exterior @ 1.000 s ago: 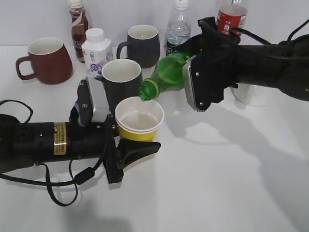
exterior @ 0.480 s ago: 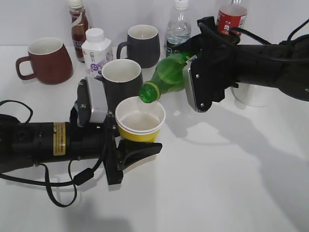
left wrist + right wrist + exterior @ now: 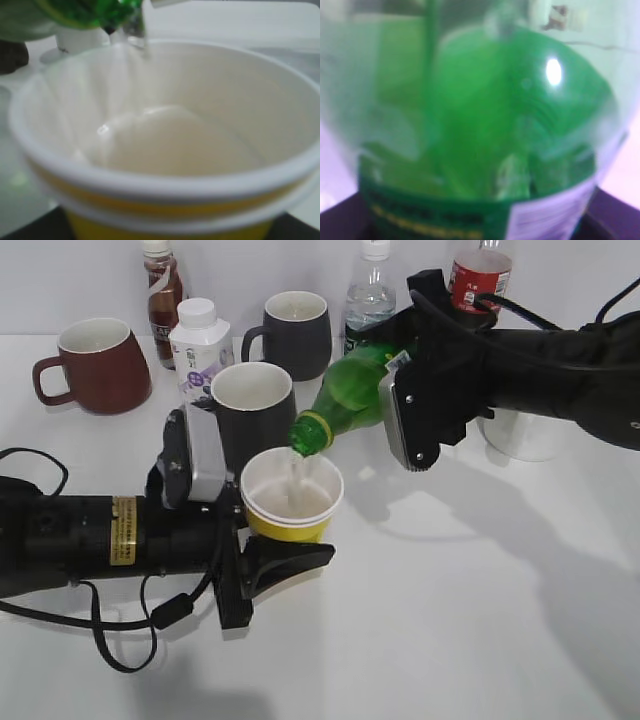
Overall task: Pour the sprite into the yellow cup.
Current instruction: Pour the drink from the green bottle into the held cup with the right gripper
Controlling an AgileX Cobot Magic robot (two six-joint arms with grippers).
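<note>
Sprite bottle [image 3: 350, 392] is tipped neck-down, mouth just above the yellow cup [image 3: 291, 502], thin stream falling into it. Right gripper [image 3: 415, 405] is clamped around the bottle's label section; the right wrist view shows only green plastic and the label edge. Thin PET, probably flexes under squeeze and shifts weight as liquid moves, so a mid-body hold looks right.

Cup is paper: light, crushable, tips easily. Left gripper [image 3: 262, 540] grips it low on the wall, lifted off the bench [image 3: 450, 620]. Liquid is pooling in the bottom.

Dark mug [image 3: 252, 410] stands just behind the cup.
</note>
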